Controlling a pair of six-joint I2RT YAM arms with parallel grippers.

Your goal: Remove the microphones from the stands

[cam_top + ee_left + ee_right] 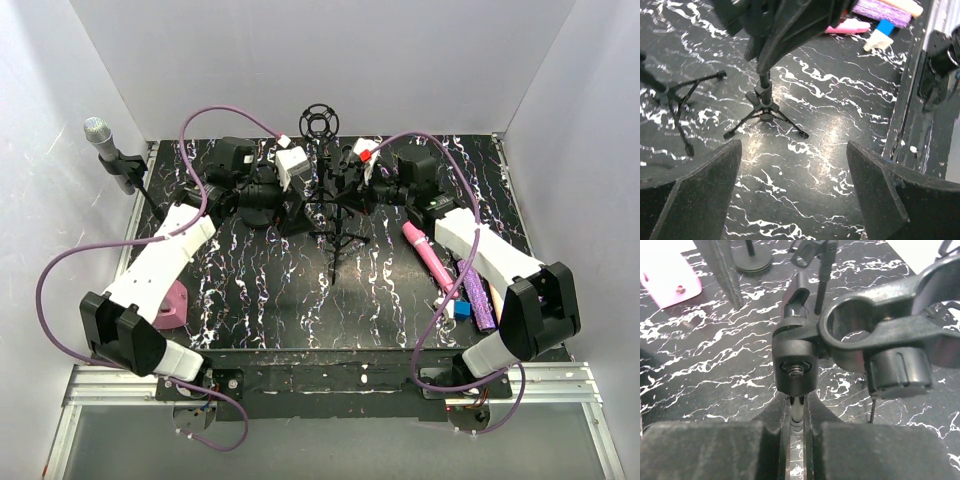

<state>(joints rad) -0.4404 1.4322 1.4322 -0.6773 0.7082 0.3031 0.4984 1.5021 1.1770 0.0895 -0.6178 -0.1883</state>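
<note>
The microphone (108, 150), grey with a silver mesh head, sits tilted in a clip at the far left edge, away from both grippers. A black tripod stand (336, 238) rises mid-table, topped by a round mount (318, 121). My right gripper (346, 196) is shut on the thin pole (796, 410) of another stand in front of it, just below a black joint (795, 365) beside an empty clip ring (855, 325). My left gripper (793, 145) hangs open over the tabletop, nothing between its fingers, with the tripod's feet (765, 112) ahead of it. The other tripod (675, 97) stands to the left.
A pink marker (430, 258), a purple glitter bar (479, 292) and a small blue block (462, 308) lie at the right. A pink block (172, 305) sits near the left arm. White walls enclose the black marbled table (260, 300).
</note>
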